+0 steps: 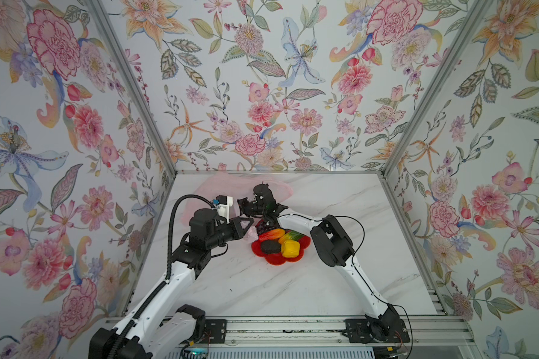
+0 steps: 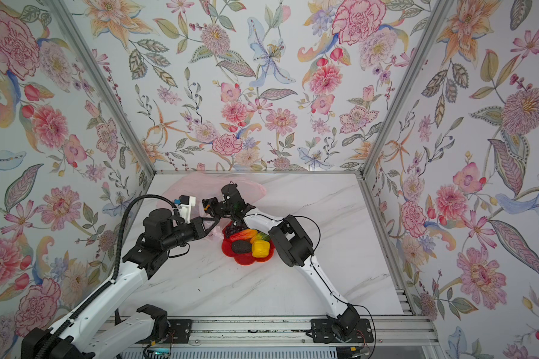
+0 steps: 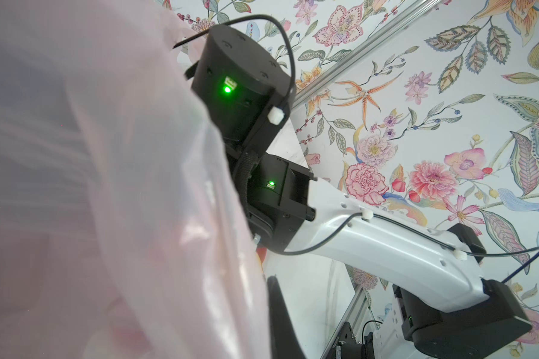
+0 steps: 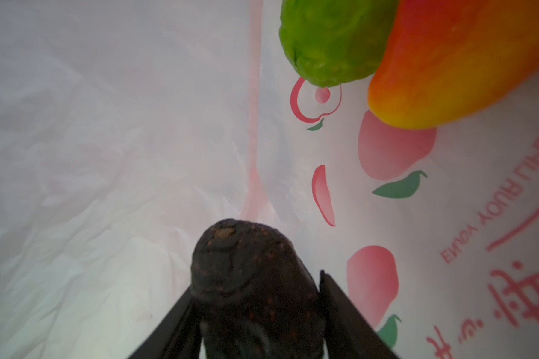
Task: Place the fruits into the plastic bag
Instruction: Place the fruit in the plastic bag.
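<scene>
Inside the plastic bag (image 4: 106,155), eleven o'clock of the red plate (image 1: 274,260), my right jaws flank an avocado (image 4: 252,289); gripping or loose, I cannot tell. Left jaws clench the bag; a slip could collapse its mouth.

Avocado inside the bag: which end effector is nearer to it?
Right. The right end effector has the avocado between its jaws; the left end effector grips the bag edge.

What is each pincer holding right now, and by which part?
Left pincer pinches the bag at its mouth edge. Avocado sits in the right pincer, jaws flanking its broad end; grip unclear.
</scene>
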Controlling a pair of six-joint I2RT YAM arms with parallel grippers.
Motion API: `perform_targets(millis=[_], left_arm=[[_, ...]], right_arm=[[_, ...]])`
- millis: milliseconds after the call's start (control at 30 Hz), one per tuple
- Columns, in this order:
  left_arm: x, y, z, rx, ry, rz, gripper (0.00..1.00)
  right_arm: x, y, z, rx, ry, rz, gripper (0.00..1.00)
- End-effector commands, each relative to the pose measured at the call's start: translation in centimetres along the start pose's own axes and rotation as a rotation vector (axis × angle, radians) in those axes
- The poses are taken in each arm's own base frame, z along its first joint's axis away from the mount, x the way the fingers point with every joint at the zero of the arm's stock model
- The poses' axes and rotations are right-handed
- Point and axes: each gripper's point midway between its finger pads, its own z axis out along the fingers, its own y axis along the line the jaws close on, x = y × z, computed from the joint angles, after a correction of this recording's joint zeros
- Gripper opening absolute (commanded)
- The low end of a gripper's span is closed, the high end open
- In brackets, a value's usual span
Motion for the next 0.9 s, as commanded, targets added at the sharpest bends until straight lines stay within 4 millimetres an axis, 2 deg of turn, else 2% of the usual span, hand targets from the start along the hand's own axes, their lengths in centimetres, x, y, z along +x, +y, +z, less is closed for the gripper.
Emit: perform_targets(millis=[0,333,500,633,667,867], left_arm=[[-1.1,-1.8,-0.2,0.054,-0.018,0.029,0.0],[-0.7,-1.2,0.0,0.056,-0.014,0.022,0.0],[-0.5,-1.0,0.1,0.054,-0.01,0.016,0.0],[-0.4,-0.8,0.0,0.05,-0.01,0.013,0.0],[-0.3,-0.7,0.0,0.05,-0.01,0.012,0.0],[-0.2,-0.6,-0.2,0.045,-0.014,0.009,0.0]], right_arm=[[1.1,-0.4,1.1,0.027,0.051,-0.004,0.58],[1.6,-2.3,1.7,0.1,0.084,-0.012,0.61],[1.6,-3.0,1.6,0.123,0.094,-0.01,0.69],[1.6,-3.0,1.4,0.129,0.093,-0.018,0.75],[1.6,-2.8,1.4,0.127,0.094,-0.022,0.81],[1.5,-2.5,1.2,0.126,0.092,-0.036,0.83]])
